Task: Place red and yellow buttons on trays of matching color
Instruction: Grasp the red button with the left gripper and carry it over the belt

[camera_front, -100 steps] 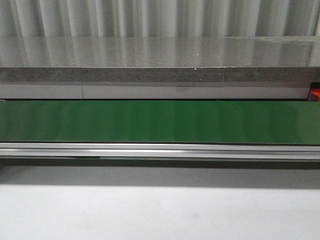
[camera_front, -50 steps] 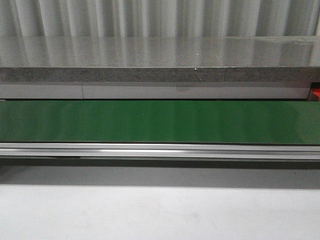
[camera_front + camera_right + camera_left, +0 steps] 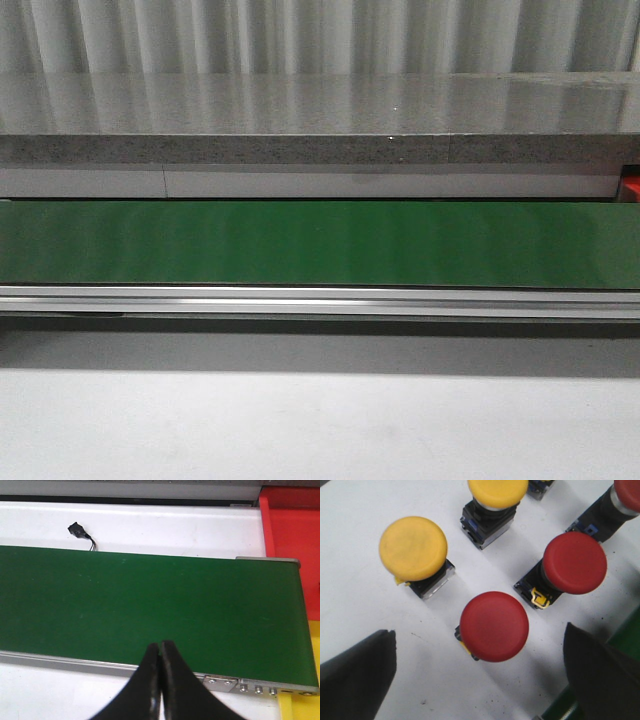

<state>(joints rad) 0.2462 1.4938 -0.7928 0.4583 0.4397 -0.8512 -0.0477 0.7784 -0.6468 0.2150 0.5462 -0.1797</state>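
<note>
In the left wrist view, several mushroom-head buttons stand on a white surface: a red button [image 3: 494,626] nearest, a second red button [image 3: 574,562] beyond it, and two yellow buttons [image 3: 413,548] [image 3: 497,491]. My left gripper [image 3: 480,672] hangs open above them, its wide-apart fingers [image 3: 357,672] on either side of the nearest red button, touching nothing. In the right wrist view my right gripper [image 3: 160,647] is shut and empty over the near edge of the green belt [image 3: 150,602]. A red tray [image 3: 290,530] and a yellow tray [image 3: 299,707] lie past the belt's end.
The front view shows the green conveyor belt [image 3: 320,243], its aluminium rail [image 3: 320,300], a grey ledge behind and white table in front. A small black connector with wires [image 3: 79,530] lies beyond the belt. Another red button [image 3: 627,492] sits at the left wrist view's edge.
</note>
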